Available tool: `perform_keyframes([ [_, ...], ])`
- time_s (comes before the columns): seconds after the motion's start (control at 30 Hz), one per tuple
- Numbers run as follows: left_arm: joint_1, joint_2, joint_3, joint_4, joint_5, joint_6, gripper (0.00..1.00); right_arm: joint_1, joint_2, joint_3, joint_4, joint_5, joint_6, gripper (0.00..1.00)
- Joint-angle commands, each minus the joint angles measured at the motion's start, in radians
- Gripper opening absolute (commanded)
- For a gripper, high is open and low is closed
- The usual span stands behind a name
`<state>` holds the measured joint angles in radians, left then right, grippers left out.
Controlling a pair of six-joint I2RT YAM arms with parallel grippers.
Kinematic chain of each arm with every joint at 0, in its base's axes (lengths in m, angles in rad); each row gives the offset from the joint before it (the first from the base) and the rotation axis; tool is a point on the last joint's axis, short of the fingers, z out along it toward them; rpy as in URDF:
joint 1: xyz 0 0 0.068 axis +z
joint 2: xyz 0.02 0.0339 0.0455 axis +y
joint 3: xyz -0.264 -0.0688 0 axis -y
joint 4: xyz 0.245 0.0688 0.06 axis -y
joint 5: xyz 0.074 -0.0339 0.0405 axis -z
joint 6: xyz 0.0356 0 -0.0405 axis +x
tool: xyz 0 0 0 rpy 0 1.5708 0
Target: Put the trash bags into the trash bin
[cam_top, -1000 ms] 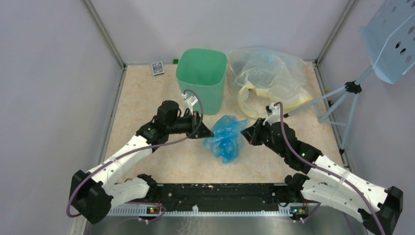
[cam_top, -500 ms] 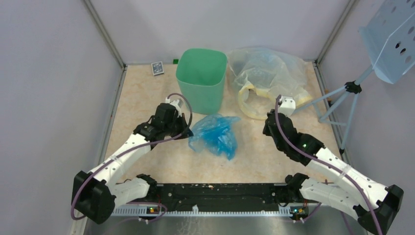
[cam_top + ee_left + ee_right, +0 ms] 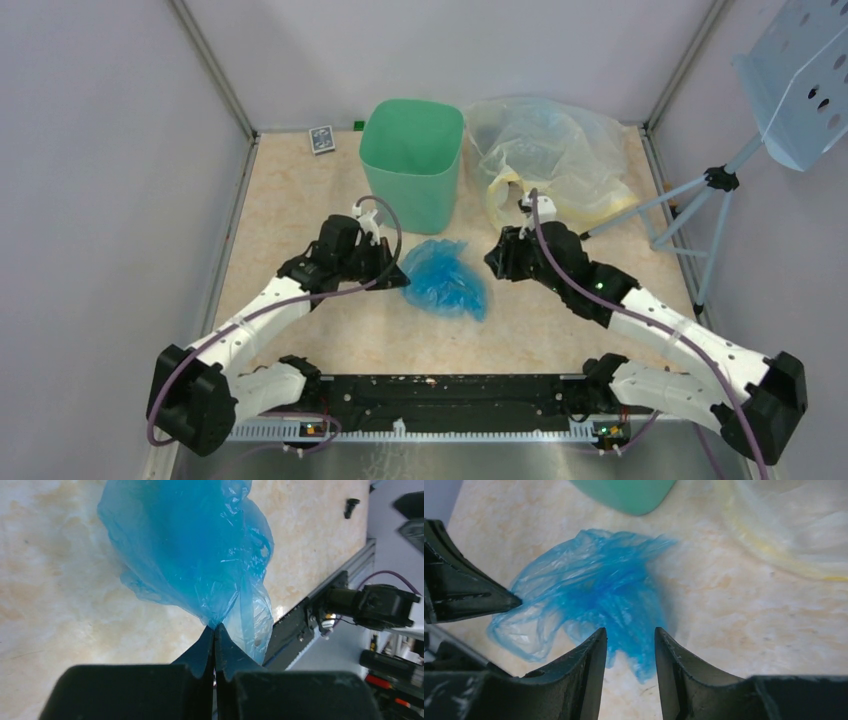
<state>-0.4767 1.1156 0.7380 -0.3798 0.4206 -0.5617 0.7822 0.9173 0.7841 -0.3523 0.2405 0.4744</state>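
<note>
I am at the gathering step: my left gripper [image 3: 215,630] pinches its jaws tight on a twisted edge of the blue trash bag [image 3: 445,278], which lies crumpled on the table [image 3: 290,200] just in front of the mint-green trash bin [image 3: 415,190]. My right gripper [image 3: 630,632] hangs over the bag's other side, jaws partway apart with nothing between them. Next, I judge, the right must close on the loose plastic (thin, slippery stuff) so both can lift it over the rim; the bin shows nothing inside, and the clear yellowish bag [image 3: 550,160] beside it looks empty.
</note>
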Motion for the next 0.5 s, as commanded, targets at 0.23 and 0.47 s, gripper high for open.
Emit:
perform_keyframes([
  [0.23, -0.001, -0.115, -0.242, 0.195, 0.122, -0.146, 0.0, 0.145, 0.318, 0.023, 0.215, -0.308, 0.207, 0.41],
  [0.47, -0.001, -0.121, -0.274, 0.201, 0.114, -0.147, 0.0, 0.184, 0.409, 0.019, 0.273, -0.35, 0.241, 0.46],
])
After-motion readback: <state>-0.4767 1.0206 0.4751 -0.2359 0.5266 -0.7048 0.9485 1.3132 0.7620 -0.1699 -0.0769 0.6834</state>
